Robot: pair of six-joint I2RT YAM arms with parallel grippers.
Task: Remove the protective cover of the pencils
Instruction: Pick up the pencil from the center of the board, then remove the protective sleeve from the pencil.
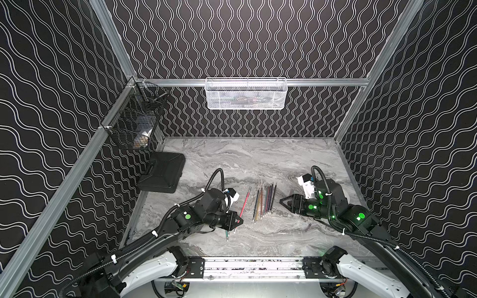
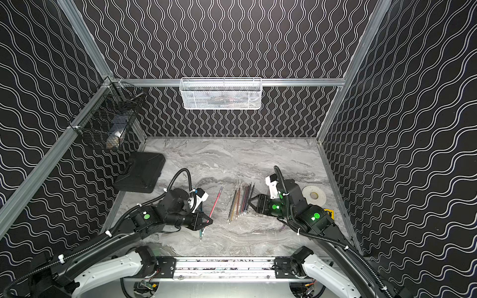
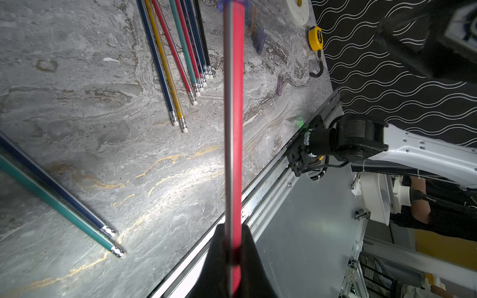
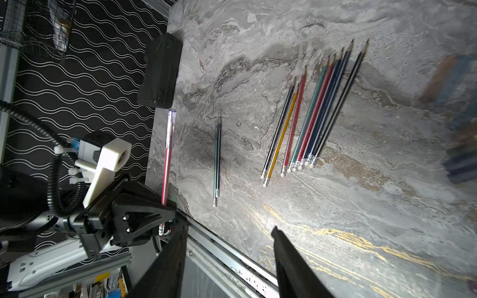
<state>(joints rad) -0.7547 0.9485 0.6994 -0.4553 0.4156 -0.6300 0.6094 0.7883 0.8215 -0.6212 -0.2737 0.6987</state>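
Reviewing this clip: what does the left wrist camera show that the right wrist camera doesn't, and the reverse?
Left wrist only: a yellow tape measure, a white tape roll and small translucent purple pieces. Right wrist only: the black plastic case, the sharpened tips of the row of coloured pencils, and the left gripper seen from outside, shut on the red pencil. Both: that red pencil, the row's eraser ends, and the teal and navy pencil pair lying apart.

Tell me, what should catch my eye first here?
The left gripper is shut on a red pencil with a clear cap on its far end. A colourful row of pencils lies on the marble table between the arms, the right gripper open beside it.
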